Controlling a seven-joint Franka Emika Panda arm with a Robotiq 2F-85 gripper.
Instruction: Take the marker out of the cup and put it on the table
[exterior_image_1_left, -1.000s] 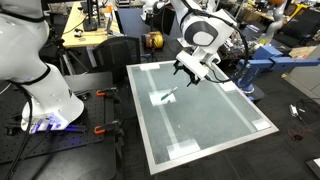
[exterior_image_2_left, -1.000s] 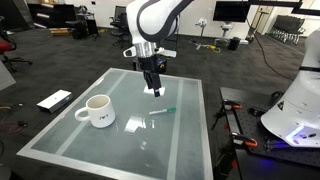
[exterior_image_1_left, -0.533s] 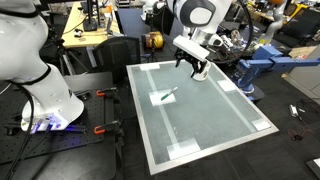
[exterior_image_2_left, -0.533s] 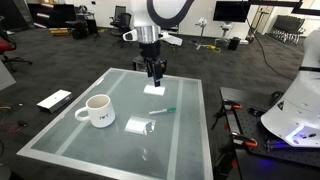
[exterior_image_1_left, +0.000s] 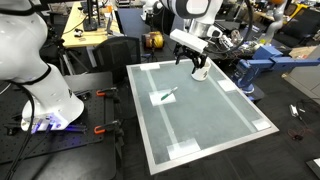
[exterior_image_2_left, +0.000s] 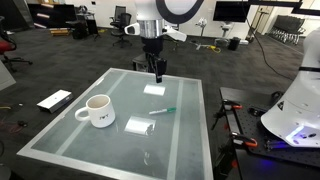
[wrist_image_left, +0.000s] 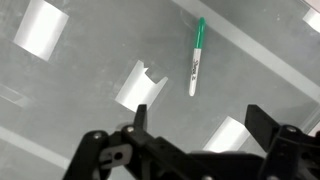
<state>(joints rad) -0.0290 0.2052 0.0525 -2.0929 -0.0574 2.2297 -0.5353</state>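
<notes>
The marker (exterior_image_1_left: 166, 96) lies flat on the pale glossy table (exterior_image_1_left: 220, 120), pale with a green cap. It also shows in an exterior view (exterior_image_2_left: 163, 109) and in the wrist view (wrist_image_left: 195, 58). The white cup (exterior_image_2_left: 98, 110) stands upright on the table (exterior_image_2_left: 120, 150), to the side of the marker, and apart from it. My gripper (exterior_image_2_left: 158, 74) hangs open and empty, well above the table and beyond the marker. It also shows in an exterior view (exterior_image_1_left: 199, 70). In the wrist view both fingers (wrist_image_left: 200, 120) are spread with nothing between them.
White light reflections show on the table top near the marker. A flat white device (exterior_image_2_left: 54, 100) lies on the floor beside the table. A large white robot base (exterior_image_1_left: 40, 90) stands beside the table. Cluttered workbenches (exterior_image_1_left: 85, 35) stand behind.
My gripper has risen. The marker and cup have not moved.
</notes>
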